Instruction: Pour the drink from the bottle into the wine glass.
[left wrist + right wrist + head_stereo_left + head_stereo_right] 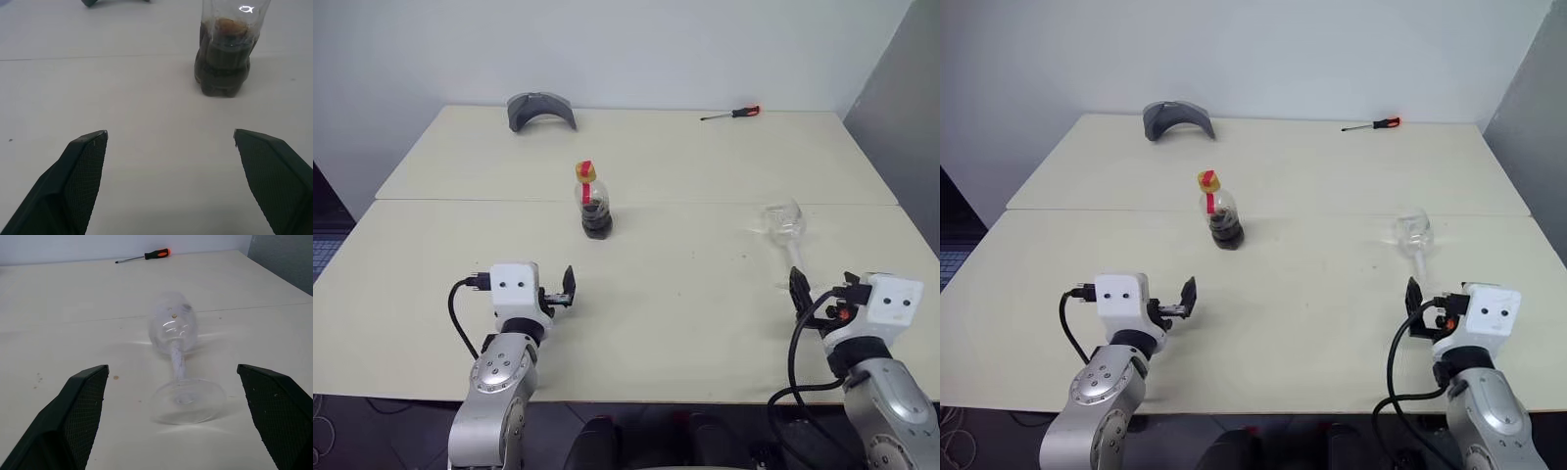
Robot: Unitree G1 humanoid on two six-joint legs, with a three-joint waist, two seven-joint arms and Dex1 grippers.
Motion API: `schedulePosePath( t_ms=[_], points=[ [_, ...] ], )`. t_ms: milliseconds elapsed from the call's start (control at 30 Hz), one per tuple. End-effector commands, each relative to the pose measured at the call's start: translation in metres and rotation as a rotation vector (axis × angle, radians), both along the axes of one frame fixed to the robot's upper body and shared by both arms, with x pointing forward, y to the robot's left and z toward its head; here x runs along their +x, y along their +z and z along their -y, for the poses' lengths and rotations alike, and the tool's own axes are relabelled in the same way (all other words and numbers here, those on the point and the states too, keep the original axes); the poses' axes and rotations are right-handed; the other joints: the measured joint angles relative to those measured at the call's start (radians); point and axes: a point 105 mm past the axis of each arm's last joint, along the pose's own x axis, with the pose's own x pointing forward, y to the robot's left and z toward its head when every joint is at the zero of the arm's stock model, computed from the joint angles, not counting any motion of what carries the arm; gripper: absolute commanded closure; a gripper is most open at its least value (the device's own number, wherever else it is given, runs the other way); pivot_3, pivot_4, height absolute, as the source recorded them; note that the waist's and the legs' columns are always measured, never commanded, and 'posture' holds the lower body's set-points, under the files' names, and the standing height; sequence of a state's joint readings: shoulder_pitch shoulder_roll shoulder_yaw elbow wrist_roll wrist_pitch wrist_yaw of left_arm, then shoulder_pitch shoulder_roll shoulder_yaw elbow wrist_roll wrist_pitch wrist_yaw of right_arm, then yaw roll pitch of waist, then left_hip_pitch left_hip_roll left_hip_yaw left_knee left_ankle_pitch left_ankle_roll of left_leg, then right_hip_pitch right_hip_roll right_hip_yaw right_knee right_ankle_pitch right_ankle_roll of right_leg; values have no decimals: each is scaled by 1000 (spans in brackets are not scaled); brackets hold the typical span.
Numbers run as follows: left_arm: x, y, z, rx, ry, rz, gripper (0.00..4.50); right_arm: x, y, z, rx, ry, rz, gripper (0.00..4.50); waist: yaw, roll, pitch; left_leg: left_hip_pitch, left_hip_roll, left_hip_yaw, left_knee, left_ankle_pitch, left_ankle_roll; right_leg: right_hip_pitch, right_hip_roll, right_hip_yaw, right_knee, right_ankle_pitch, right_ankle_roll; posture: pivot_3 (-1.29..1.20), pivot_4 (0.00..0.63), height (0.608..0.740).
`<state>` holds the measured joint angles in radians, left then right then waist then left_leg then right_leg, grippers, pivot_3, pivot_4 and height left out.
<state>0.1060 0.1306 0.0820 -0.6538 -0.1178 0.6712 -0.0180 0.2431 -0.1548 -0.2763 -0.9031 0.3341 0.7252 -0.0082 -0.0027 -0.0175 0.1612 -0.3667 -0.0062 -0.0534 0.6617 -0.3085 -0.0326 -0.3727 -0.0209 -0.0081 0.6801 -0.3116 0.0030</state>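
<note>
The bottle (594,204) stands upright near the middle of the table (685,284), small and clear, with a red label strip and a yellowish neck. The dark drink (222,68) fills its lower part. Well short of it, my left gripper (570,286) hovers open and empty, with the bottle ahead and a little to the right. The wine glass (175,340) lies on its side at the right, clear and empty. My right gripper (822,282) is open just in front of the foot, not touching it.
A grey curved object (540,110) lies at the table's far left edge. A red-handled screwdriver (732,114) lies at the far right. A seam (705,204) crosses the table just behind the bottle. A grey wall panel (901,108) rises at the right.
</note>
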Motion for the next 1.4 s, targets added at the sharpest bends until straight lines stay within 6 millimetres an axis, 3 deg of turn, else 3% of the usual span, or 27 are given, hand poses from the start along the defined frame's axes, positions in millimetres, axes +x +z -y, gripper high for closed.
schedulePosePath(
  t_ms=[33, 733, 1100, 1267, 1400],
  points=[
    [-1, 13, 2, 17, -19, 46, 54, -2, 17, -2, -22, 3, 63, 0, 0, 0, 0, 0, 0, 0, 0, 0, 0, 0, 0, 0, 0, 0, 0, 0, 150, 740],
    [-2, 14, 6, -25, -34, 72, 54, -5, 4, 3, -27, -3, 47, 0, 0, 0, 0, 0, 0, 0, 0, 0, 0, 0, 0, 0, 0, 0, 1, 0, 150, 740],
    [8, 18, 6, -19, -36, 92, 54, 0, 7, 1, -60, 81, 56, 0, 0, 0, 0, 0, 0, 0, 0, 0, 0, 0, 0, 0, 0, 0, 1, 0, 150, 740],
    [24, 19, 6, -11, -43, 106, 54, 4, 20, -13, -64, 301, 91, 0, 0, -1, 0, 0, 0, 0, 1, 0, 0, 1, 0, -1, 0, 0, 0, 0, 150, 740],
    [33, 12, 19, -8, -99, 95, 54, 2, 29, -27, -26, 553, 89, 0, 0, -1, 1, 0, -1, 0, 0, 0, 1, 1, 0, 0, 0, 1, -1, 0, 150, 740]
  ],
)
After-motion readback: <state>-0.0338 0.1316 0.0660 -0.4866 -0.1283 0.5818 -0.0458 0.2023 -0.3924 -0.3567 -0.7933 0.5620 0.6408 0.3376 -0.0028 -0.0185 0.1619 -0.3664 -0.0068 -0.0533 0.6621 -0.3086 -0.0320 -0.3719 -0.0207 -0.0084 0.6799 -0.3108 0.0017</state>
